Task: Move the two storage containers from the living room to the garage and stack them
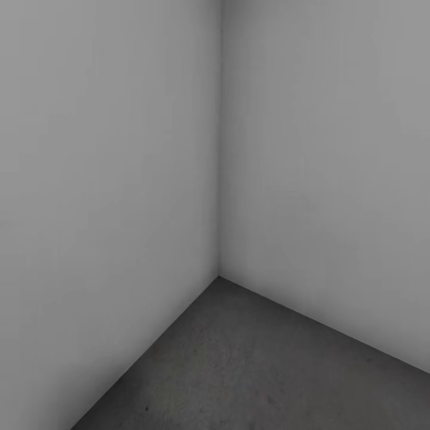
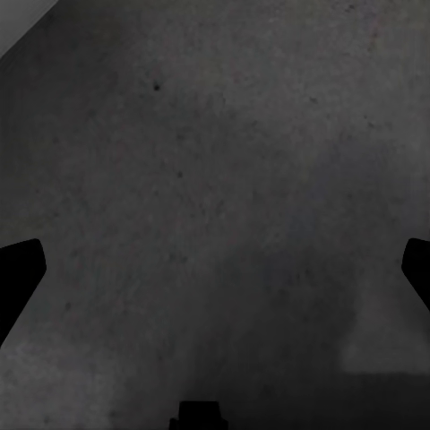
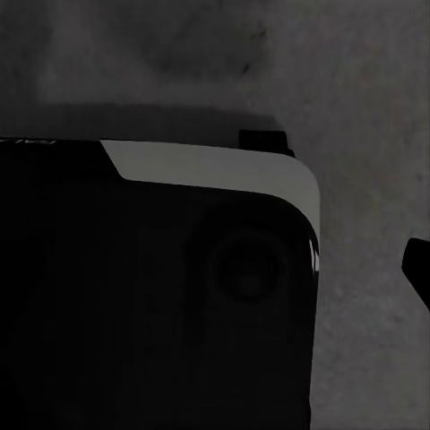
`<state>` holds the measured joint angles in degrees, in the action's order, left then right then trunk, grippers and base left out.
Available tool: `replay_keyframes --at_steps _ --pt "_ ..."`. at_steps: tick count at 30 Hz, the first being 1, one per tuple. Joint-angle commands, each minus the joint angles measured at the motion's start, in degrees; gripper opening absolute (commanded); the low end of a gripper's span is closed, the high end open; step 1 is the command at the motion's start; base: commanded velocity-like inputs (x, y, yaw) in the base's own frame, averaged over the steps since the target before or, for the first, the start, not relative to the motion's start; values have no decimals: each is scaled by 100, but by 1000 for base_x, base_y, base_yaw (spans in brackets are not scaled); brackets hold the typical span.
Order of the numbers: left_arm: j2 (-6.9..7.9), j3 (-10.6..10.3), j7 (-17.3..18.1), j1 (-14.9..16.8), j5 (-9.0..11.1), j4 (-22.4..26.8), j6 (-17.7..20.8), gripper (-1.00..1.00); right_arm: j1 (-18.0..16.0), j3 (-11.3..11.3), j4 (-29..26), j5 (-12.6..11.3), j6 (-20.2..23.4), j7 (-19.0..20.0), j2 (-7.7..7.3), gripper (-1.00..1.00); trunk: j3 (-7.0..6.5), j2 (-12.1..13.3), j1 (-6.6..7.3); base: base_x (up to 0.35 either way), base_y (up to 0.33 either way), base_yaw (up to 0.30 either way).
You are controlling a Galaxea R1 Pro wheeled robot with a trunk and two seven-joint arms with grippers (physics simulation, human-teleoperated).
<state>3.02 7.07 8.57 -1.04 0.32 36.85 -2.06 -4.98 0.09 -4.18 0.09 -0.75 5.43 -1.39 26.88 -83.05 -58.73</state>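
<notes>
Left end effector (image 2: 215, 269) spread wide with nothing between its fingers (image 2: 20, 278), over the speckled dark-grey concrete floor (image 1: 257, 370), right end effector's state impossible to tell beside the robot's dark base (image 3: 152, 296), farther off a corner of two pale-grey walls (image 1: 107, 179)

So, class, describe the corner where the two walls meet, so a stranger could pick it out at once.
Start in the head view with the dark-grey speckled concrete floor. Two plain pale-grey walls rise from it. The corner is the thin vertical seam between them, ending where the floor narrows to a point; unlike the slanting floor edges, it runs straight up.
</notes>
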Motion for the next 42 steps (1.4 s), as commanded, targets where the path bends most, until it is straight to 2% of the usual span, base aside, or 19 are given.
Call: replay_keyframes --at_steps 1,42 --pt "-3 22 39 -1 3 5 -5 100 -3 0 0 1 -6 19 -2 100 5 -3 0 0 0 0" --pt "-3 22 39 -1 2 -2 -2 100 -1 -2 15 0 -1 19 1 100 5 -3 0 0 0 0"
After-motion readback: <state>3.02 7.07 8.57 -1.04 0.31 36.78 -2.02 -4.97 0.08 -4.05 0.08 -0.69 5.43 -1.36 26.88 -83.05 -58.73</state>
